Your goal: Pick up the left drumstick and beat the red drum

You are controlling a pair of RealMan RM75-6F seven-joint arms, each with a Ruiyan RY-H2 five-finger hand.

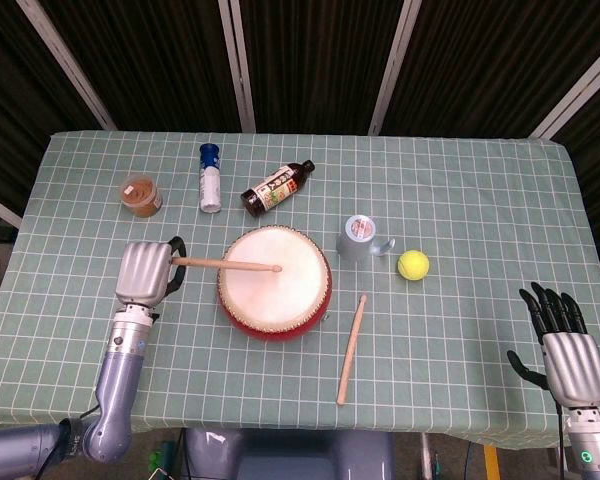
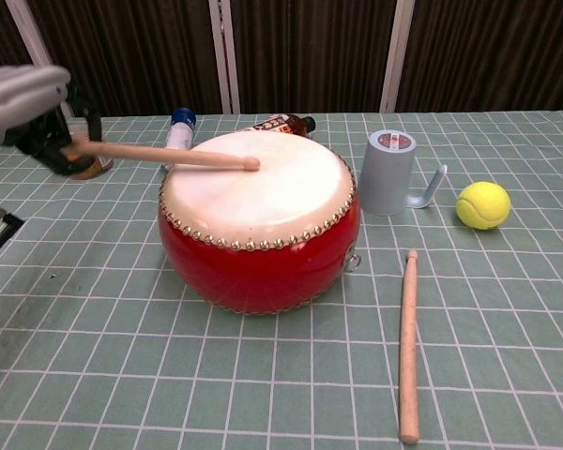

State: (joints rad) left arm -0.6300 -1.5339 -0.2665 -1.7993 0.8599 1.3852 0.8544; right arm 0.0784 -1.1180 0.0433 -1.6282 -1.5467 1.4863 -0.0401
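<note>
Step in hand: beating. The pale wooden drumstick (image 1: 223, 265) in the left hand (image 1: 145, 272) lies nearly level, tip over the middle of the cream skin of the round red drum (image 1: 275, 283). From the chest view the tip looks at or just above the skin; contact is hard to confirm.

To do it well, judging from this pose:
- Drive the stroke from the wrist, tip landing mid-skin, not on the studded rim.
- Let the stick rebound; don't press it into the head.
- Keep the fingers wrapped firmly on the butt end. The grip is far back, so the stick has a lot of leverage to twist loose.
- Keep the forearm clear of the drum's left edge.

Drum: squat, red lacquered body, off-white head pinned by a ring of brass studs, small metal ring on the front side. It sits upright near the table centre, on the green checked tablecloth (image 1: 460, 190).

Around it:
- a second wooden drumstick (image 1: 351, 349) lies flat just right of the drum, untouched
- grey mug (image 1: 358, 240) right of it
- yellow tennis ball (image 1: 413, 264) further right
- dark brown bottle (image 1: 276, 187) on its side behind
- white tube with a blue cap (image 1: 210, 177)
- small orange jar (image 1: 140, 194) back left

Right hand (image 1: 561, 343) is well apart at the right table edge, fingers extended and holding nothing.
</note>
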